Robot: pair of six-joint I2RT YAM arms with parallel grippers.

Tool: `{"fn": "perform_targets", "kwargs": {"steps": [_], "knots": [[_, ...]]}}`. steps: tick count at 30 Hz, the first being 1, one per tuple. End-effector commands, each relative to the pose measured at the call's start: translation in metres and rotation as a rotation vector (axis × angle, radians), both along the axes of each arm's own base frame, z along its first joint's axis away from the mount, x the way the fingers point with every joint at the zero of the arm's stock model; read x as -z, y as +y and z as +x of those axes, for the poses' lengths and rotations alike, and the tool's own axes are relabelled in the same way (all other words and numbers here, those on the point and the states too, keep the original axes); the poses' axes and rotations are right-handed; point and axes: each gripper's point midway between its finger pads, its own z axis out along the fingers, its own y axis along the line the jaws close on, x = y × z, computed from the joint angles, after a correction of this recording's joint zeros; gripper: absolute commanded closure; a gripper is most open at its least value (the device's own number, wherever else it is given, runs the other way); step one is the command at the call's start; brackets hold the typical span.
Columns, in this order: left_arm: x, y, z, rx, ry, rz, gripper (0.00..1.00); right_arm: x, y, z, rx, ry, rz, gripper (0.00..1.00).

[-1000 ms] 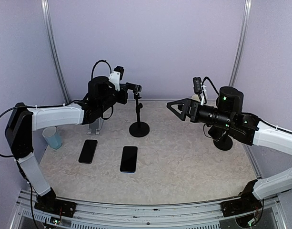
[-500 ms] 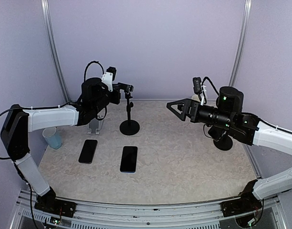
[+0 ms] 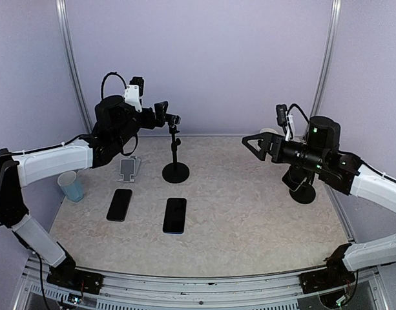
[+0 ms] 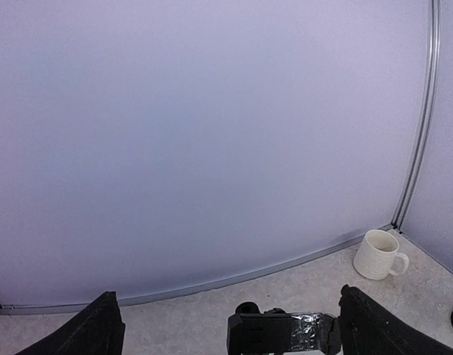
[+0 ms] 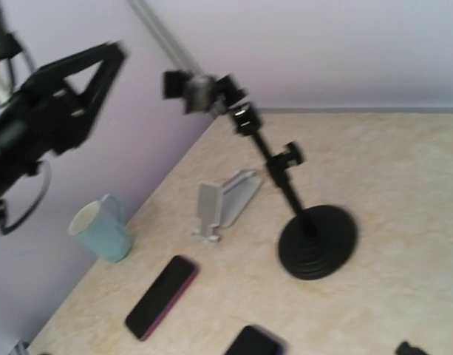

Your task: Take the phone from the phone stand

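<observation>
Two dark phones lie flat on the table, one on the left with a reddish edge, the other beside it. A black pole stand rises behind them, its clamp head holding nothing. The grey phone stand is bare too. My left gripper is open, raised at the clamp head, which sits just beyond its spread fingers. Over the right side of the table my right gripper hovers open and holds nothing.
A light blue cup stands at the left edge. A white mug sits by the back wall. Another black round stand base is under my right arm. Walls close in the back and sides.
My left gripper dragged the black pole stand leftward by its head, then opened and let go. My right arm drew back to the right.
</observation>
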Motion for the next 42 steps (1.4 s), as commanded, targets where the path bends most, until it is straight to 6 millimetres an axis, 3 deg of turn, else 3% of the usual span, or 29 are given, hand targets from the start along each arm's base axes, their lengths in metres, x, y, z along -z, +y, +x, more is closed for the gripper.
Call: {"fn": "perform_targets", "kwargs": {"steps": [1, 8, 14, 21, 27, 32, 42], "knots": [[-0.003, 0.006, -0.014, 0.001, 0.045, -0.017, 0.01, 0.009, -0.038, 0.0, 0.071, 0.012, -0.025, 0.01], [0.004, 0.007, -0.037, 0.066, 0.108, -0.049, 0.01, 0.02, -0.11, -0.003, 0.229, 0.062, -0.019, 0.02], [0.01, 0.01, -0.062, 0.111, 0.132, -0.082, 0.01, 0.05, -0.166, -0.006, 0.344, 0.162, -0.046, 0.03], [0.013, 0.005, -0.083, 0.132, 0.146, -0.08, 0.01, 0.079, -0.211, -0.007, 0.428, 0.261, -0.009, 0.03], [0.017, 0.001, -0.091, 0.148, 0.157, -0.072, 0.01, 0.107, -0.22, -0.009, 0.411, 0.328, 0.048, 0.03], [0.018, -0.002, -0.093, 0.162, 0.163, -0.069, 0.01, 0.128, -0.221, -0.006, 0.41, 0.355, 0.058, 0.09], [0.019, -0.01, -0.097, 0.202, 0.165, -0.054, 0.01, 0.134, -0.226, 0.009, 0.398, 0.307, 0.056, 0.32]]}}
